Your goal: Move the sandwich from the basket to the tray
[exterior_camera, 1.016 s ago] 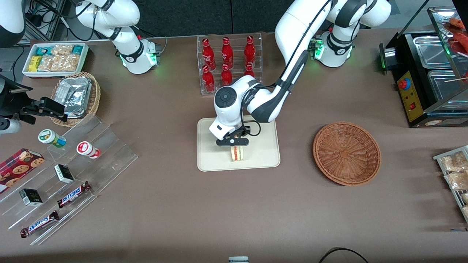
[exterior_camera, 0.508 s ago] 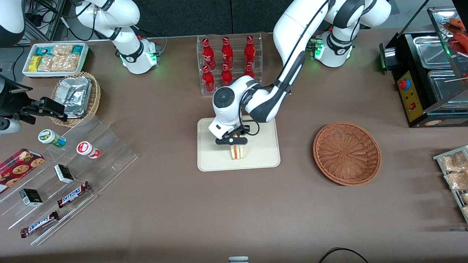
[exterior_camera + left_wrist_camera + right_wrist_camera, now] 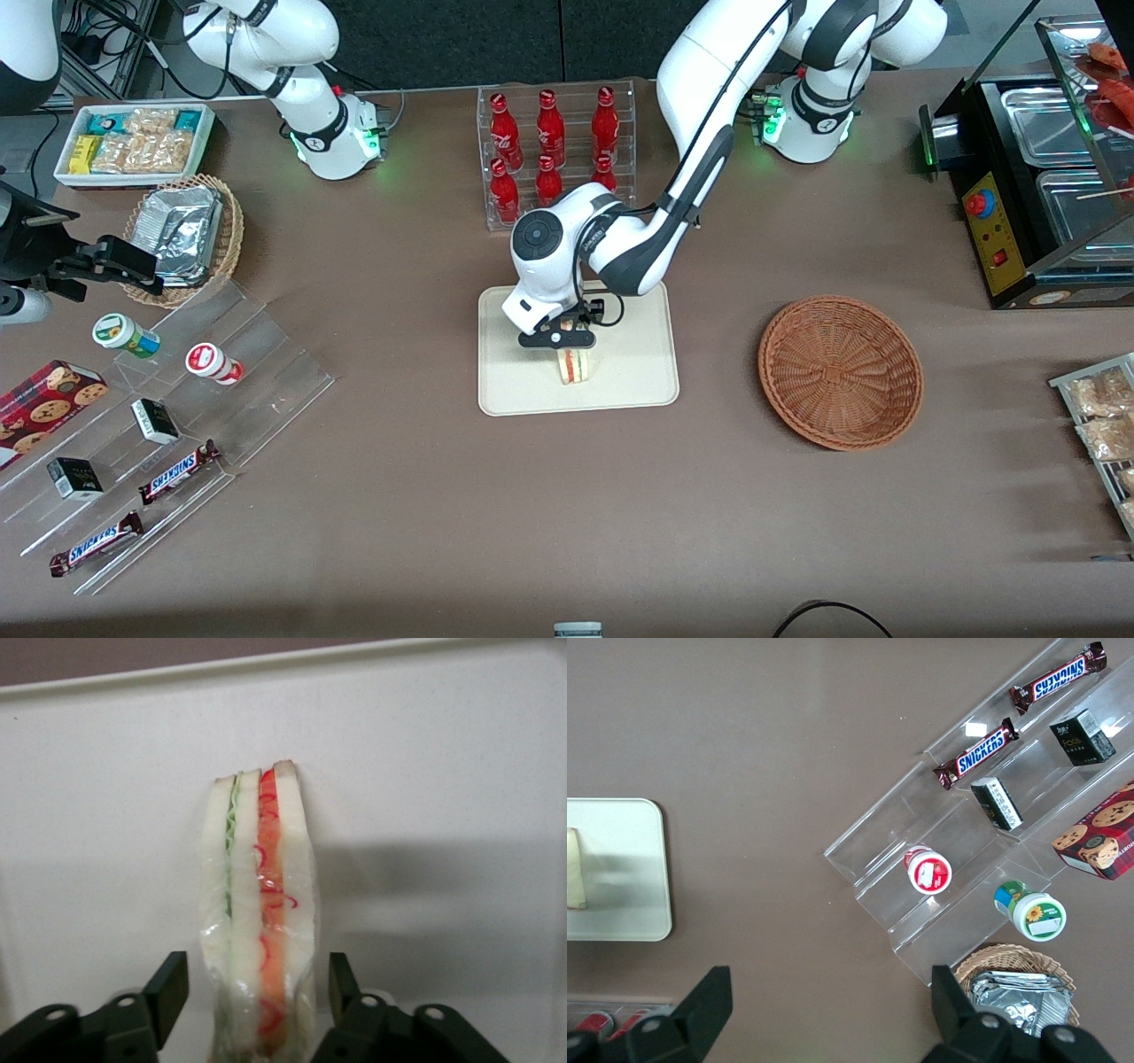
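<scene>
Even overhead light, soft shadows, sharp.

You have a brown table (image 3: pixel 425 514) filling the front view. In the centre of the frame the cream tray (image 3: pixel 629 390) lies flat on it, and the gripper (image 3: pixel 570 347) hangs just above the tray with its fingers spread. The reddish-brown basket (image 3: pixel 840 372) sits at the same height in the frame, toward the working arm's end. At top centre stands a clear rack of red bottles (image 3: pixel 556 151). Toward the parked arm's end you see a white bin of snacks (image 3: pixel 133 139) at the top, a tan wicker basket (image 3: pixel 232 239) just below it, and a clear stepped stand (image 3: pixel 266 390) running down toward the lower corner.
</scene>
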Available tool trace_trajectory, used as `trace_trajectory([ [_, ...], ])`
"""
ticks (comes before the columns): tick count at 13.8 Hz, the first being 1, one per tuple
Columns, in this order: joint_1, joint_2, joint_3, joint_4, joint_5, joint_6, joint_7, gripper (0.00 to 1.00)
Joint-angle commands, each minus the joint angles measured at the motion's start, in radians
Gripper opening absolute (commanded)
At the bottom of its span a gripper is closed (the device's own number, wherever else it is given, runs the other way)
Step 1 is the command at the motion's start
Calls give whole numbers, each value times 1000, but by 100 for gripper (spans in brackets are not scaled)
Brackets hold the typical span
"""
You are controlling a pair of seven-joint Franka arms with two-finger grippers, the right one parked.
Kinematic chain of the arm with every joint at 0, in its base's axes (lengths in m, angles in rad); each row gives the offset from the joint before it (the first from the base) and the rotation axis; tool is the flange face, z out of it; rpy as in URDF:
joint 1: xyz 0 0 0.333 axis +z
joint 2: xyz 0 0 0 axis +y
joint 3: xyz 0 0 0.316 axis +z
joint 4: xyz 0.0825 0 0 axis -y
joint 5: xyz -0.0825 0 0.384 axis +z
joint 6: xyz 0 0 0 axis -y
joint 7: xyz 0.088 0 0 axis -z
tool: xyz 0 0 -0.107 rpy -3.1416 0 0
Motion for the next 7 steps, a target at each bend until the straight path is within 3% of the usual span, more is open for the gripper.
trace_trajectory([
  [1,2,-71,22,6,-6,-72,-30,100],
  [7,146,-299,27,18,-10,-304,-39,100],
])
